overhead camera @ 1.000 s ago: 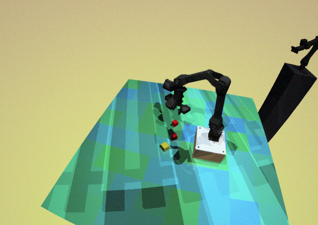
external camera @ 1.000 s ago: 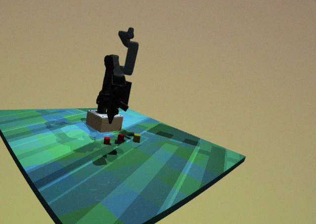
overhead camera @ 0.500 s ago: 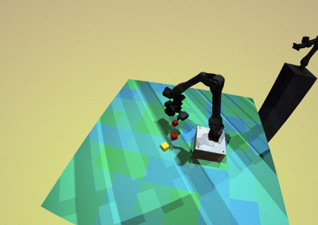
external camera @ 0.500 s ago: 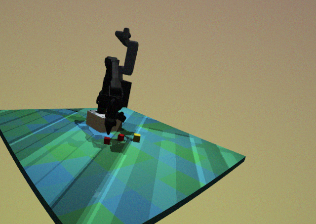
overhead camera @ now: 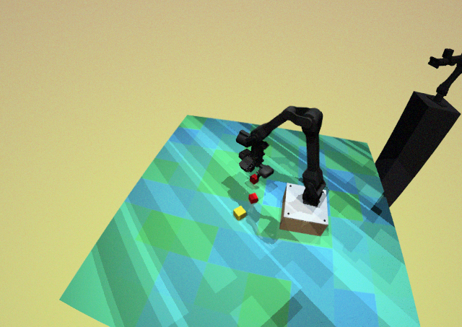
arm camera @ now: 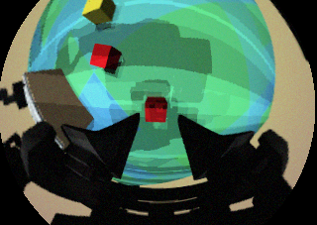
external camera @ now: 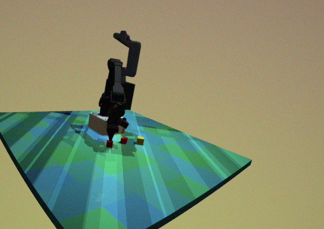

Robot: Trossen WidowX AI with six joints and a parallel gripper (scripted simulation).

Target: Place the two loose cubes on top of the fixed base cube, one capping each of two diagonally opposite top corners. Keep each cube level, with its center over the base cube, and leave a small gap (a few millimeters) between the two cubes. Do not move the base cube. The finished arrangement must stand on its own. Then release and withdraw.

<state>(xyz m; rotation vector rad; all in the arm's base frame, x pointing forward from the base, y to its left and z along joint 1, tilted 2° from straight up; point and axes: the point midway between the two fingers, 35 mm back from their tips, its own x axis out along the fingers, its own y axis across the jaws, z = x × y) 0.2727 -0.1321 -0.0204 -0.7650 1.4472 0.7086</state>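
Nearest to where I stood, looking in from the open side of the board, a small red cube [external camera: 109, 143] sat flat on the green-and-blue patterned table [external camera: 183, 174], its faces plain and matte. Just beside it along the same row lay a second red cube [external camera: 124, 140], and a little further on a yellow cube [external camera: 140, 140] of about the same size; all three were apart from one another, none touching. From above the row ran diagonally, the yellow cube [overhead camera: 240, 212] at one end, the second red cube [overhead camera: 253, 198] in the middle, and the first red cube [overhead camera: 254, 178] at the far end under the tool.

The gripper [external camera: 111, 137] hung point-down right over that first red cube, its tips just above the cube's top. In the wrist view the cube [arm camera: 157, 109] showed in the gap between the two dark fingers, which stood partly apart, wider than the cube, and held nothing. The second red cube [arm camera: 106, 57] and the yellow cube [arm camera: 99, 7] sat beyond it in that view.

Behind, the arm [overhead camera: 311, 148] rose from its tan mounting block [overhead camera: 304, 213], folded over at the elbow and sloped down to the wrist. Further back stood a tall dark pillar [overhead camera: 413, 144] at the table's edge.
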